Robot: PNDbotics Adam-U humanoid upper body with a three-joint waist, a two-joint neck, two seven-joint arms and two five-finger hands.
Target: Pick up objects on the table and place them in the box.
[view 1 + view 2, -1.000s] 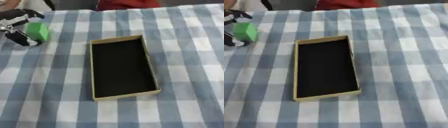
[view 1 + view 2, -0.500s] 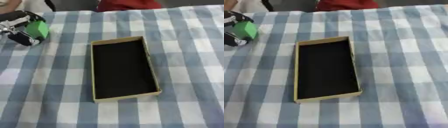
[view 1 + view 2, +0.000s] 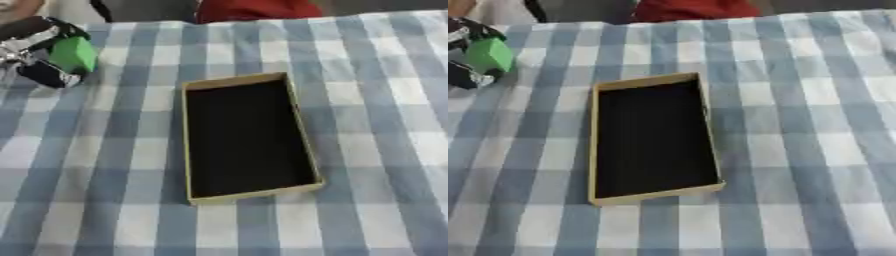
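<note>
Only partly showing at the upper left corner: the left robot hand (image 3: 35, 52), black and silver, cut off by the edge, finger shapes blurring together. Curling round a green block (image 3: 73, 54) and holding it above the checked bench (image 3: 376, 125). Sitting well apart, down and to the right of that robot hand: the open box (image 3: 246, 136), dark inside, tan walls, nothing lying in it. Not showing anywhere: the right robot hand.

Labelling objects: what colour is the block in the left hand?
Green. The block shows best in the left eye view, held in the left hand.
</note>
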